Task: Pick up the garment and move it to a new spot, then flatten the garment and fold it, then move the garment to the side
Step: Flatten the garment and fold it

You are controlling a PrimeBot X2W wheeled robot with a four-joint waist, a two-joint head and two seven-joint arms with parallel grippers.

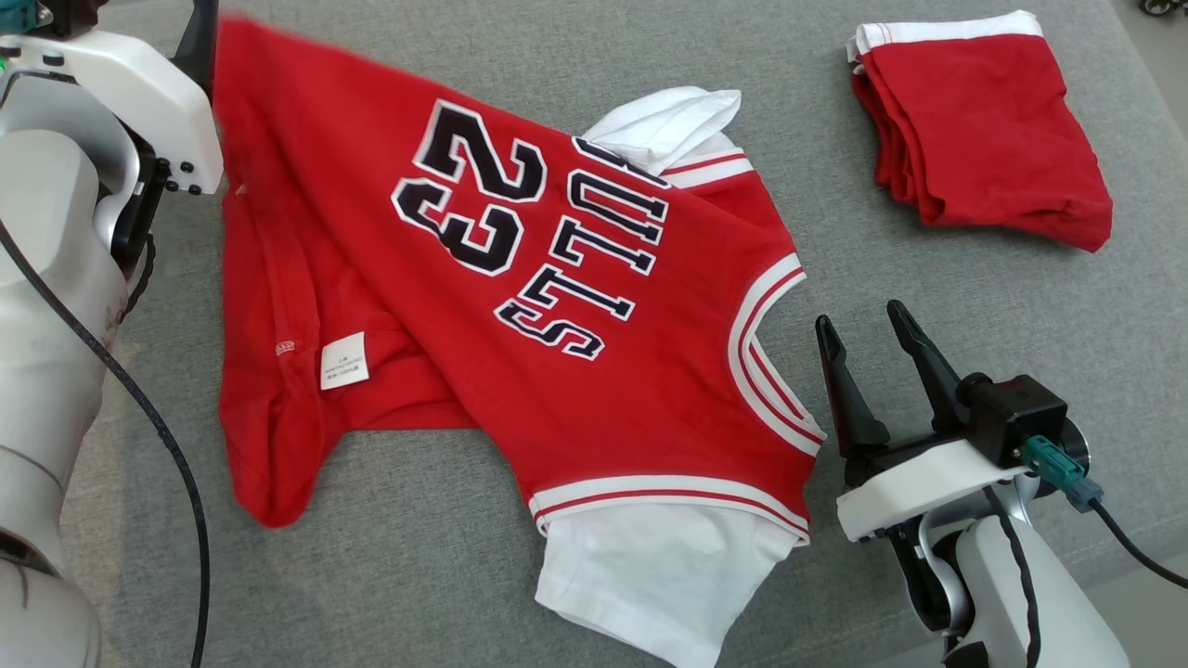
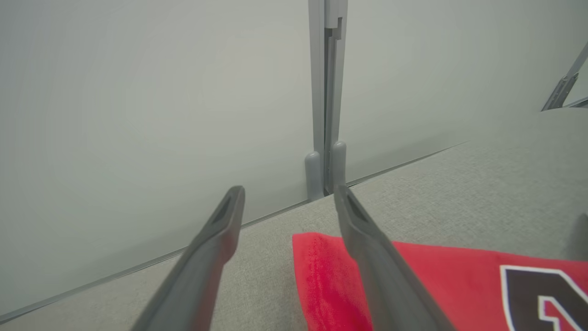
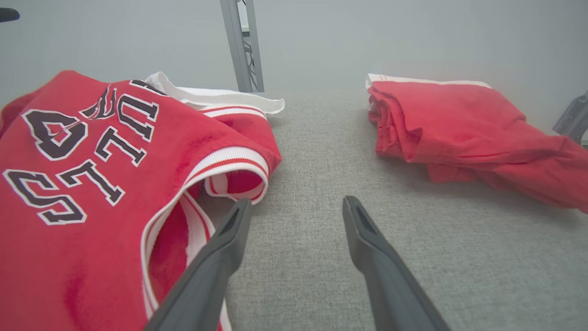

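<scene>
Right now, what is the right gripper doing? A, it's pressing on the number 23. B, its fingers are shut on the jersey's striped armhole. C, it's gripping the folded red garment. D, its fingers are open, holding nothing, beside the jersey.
D: the right gripper has its fingers spread with bare grey surface between them, beside the jersey and apart from the folded red garment.

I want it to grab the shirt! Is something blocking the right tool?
Nothing visible does. The open right tool sits just beside the red jersey, with bare grey surface between them. The folded red garment lies farther off.
</scene>
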